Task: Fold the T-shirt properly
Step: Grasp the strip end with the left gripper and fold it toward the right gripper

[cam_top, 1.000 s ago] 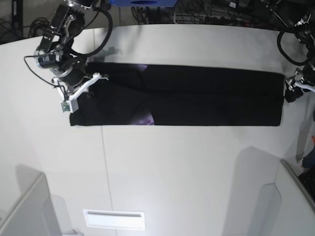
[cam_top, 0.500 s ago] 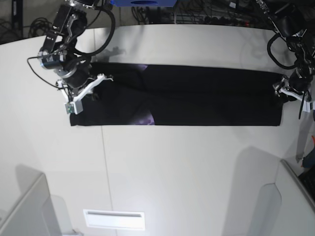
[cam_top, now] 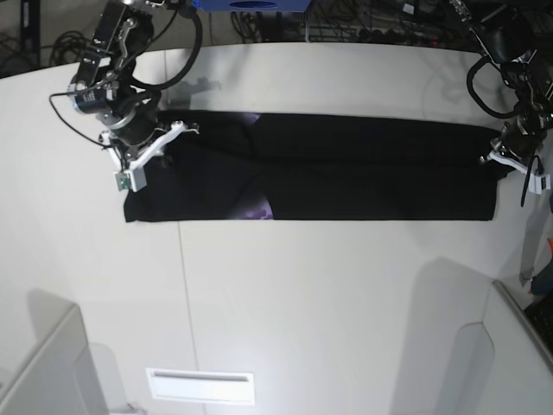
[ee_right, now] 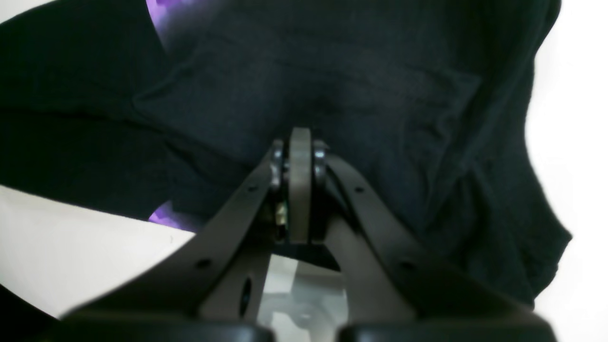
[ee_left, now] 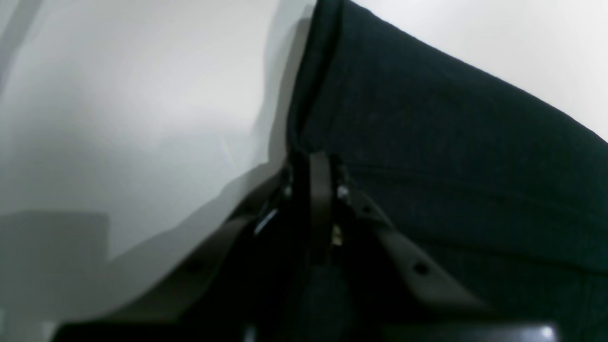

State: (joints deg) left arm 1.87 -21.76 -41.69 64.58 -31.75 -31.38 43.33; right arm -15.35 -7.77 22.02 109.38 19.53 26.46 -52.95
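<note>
The black T-shirt (cam_top: 363, 169) lies folded in a long strip across the white table (cam_top: 328, 294), with purple print showing at its front edge (cam_top: 257, 210) and far edge. My right gripper (cam_top: 160, 143) is at the shirt's left end. In the right wrist view its fingers are shut (ee_right: 300, 140) on puckered black cloth (ee_right: 380, 95). My left gripper (cam_top: 498, 157) is at the shirt's right edge. In the left wrist view its fingers are shut (ee_left: 319, 164) on the edge of the cloth (ee_left: 451, 142).
A blue object (cam_top: 251, 4) and cables stand beyond the table's far edge. Grey panels rise at the front left (cam_top: 43, 372) and front right (cam_top: 510, 354). A white slot plate (cam_top: 200, 386) lies near the front edge. A seam (cam_top: 186, 303) runs across the table.
My left gripper has moved in from beside the shirt's right end onto its edge. My right gripper has shifted slightly toward the far side at the left end.
</note>
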